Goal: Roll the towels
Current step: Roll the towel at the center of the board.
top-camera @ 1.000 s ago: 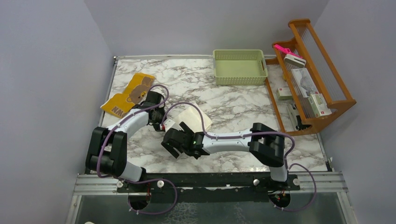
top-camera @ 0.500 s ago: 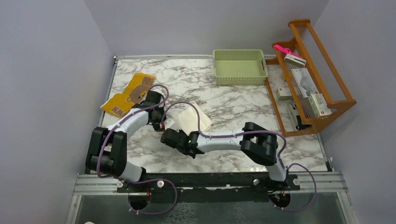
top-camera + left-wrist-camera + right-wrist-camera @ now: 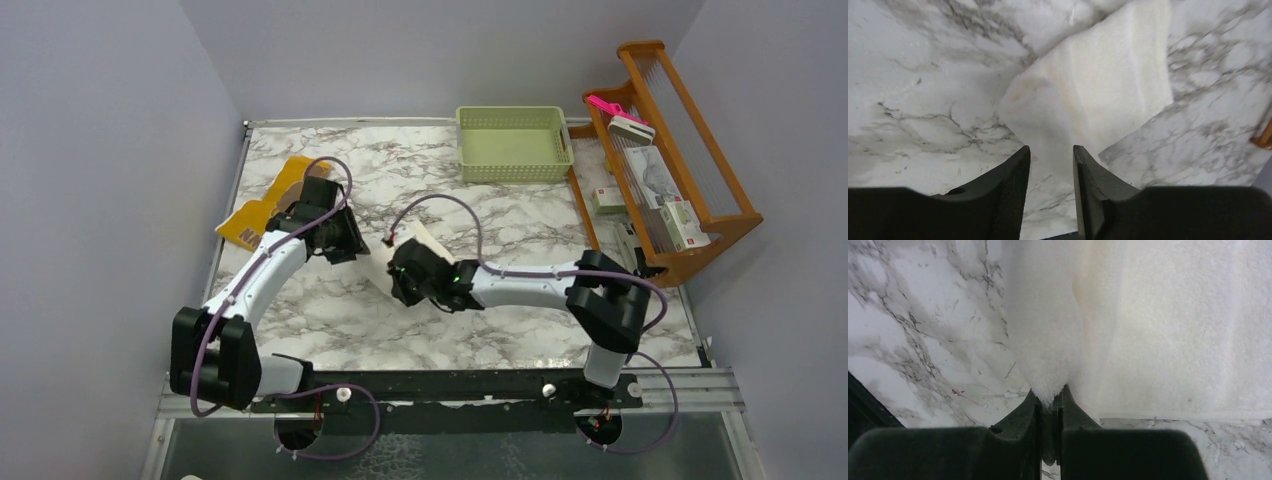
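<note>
Since a second ago my right gripper (image 3: pixel 1050 395) swung farther up the marble table (image 3: pixel 330 320) and went from wide to pinched on a raised fold of the plain cream-white cloth towel (image 3: pixel 1173 330) mid-table, while my left gripper (image 3: pixel 1050 150) now has its jaws slightly parted at that towel's corner. One pale green plastic basket (image 3: pixel 514 112) sits at the far edge, beside one wooden rack (image 3: pixel 640 48) holding small boxes (image 3: pixel 683 222) and a pink brush (image 3: pixel 603 103). Two towels: the mustard-yellow bear-print towel (image 3: pixel 250 222) lies far left, partly under my left arm (image 3: pixel 265 270).

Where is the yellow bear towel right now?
In the top view, the yellow bear towel lies at the left edge of the table, partly hidden under the left arm, left of the cream towel.
</note>
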`<state>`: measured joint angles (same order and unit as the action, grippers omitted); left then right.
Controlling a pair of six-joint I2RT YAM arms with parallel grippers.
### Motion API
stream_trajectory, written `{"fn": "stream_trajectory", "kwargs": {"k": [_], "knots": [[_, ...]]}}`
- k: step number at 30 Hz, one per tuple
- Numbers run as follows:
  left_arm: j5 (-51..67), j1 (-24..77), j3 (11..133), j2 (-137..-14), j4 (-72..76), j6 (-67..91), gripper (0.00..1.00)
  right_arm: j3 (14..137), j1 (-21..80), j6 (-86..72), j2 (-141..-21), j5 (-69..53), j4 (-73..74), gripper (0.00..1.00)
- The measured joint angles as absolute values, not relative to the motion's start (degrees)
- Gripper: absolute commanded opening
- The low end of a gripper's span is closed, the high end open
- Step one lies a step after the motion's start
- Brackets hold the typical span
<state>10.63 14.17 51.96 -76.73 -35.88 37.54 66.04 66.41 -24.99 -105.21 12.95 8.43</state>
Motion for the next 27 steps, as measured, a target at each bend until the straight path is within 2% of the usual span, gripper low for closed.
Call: {"fn": "stream_trajectory", "kwargs": {"k": [4, 9, 15, 21, 23, 25, 27], "knots": [[9.30, 13.72, 57.58, -72.01, -35.33, 37.82, 0.48, 59.13, 58.72, -28.56, -101.12, 1.15, 1.17, 0.01], [10.04, 13.63, 57.95, -67.48, -33.91, 38.09, 0.38, 51.51, 51.29, -35.83, -101.67, -14.52, -8.78, 0.01], [13.06, 15.64, 48.49, -67.72, -29.93, 40.60, 0.35, 48.93, 46.89, -44.99, -106.45, -29.78, -20.99, 0.01], [14.96, 18.81, 45.71, -73.10, -23.33, 43.97, 0.29, 46.30, 43.88, -51.88, -111.15, -37.39, -29.65, 0.01], [15.27, 19.31, 45.74, -75.61, -20.34, 44.51, 0.22, 46.28, 43.66, -52.80, -111.66, -38.46, -30.76, 0.01], [15.42, 19.59, 45.93, -78.81, -17.82, 44.73, 0.09, 46.28, 43.66, -53.25, -111.70, -39.13, -31.24, 0.01], [15.49, 19.64, 46.26, -81.65, -16.12, 44.88, 0.00, 46.30, 43.66, -53.45, -111.72, -39.62, -31.31, 0.01]]}}
